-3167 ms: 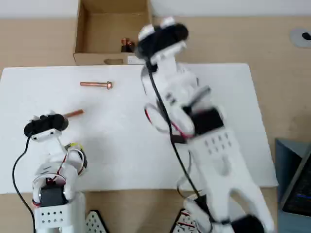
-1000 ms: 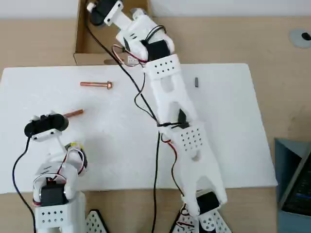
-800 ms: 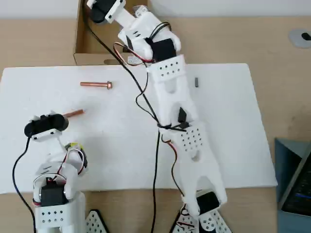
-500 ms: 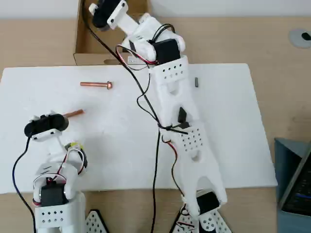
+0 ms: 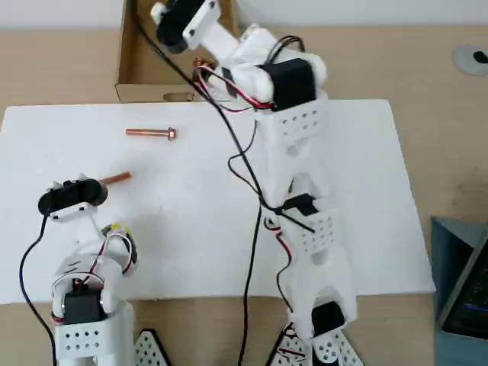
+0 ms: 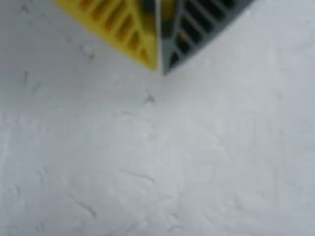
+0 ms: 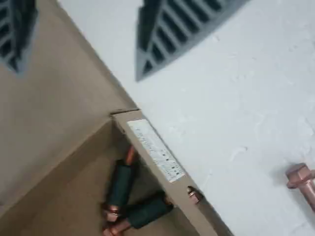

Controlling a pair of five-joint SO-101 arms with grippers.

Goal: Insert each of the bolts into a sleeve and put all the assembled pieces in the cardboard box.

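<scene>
Right gripper fingers apart over box corner; we see two sleeved bolts inside, below it. Left gripper pinched together over mat; near bolt just beside it, far bolt farther off.

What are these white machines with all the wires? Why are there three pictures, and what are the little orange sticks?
They are two white robot arms, a left arm and a right arm. The big picture looks down on them from above. The other two pictures come from small cameras on each arm's wrist. The left gripper is shut and holds nothing, close to the white foam sheet. The right gripper is open and empty, by the edge of the brown cardboard box. In the box lie two copper bolts pushed into dark green sleeves. The orange sticks are bare copper bolts on the sheet: one near the box, one by the left arm.
</scene>
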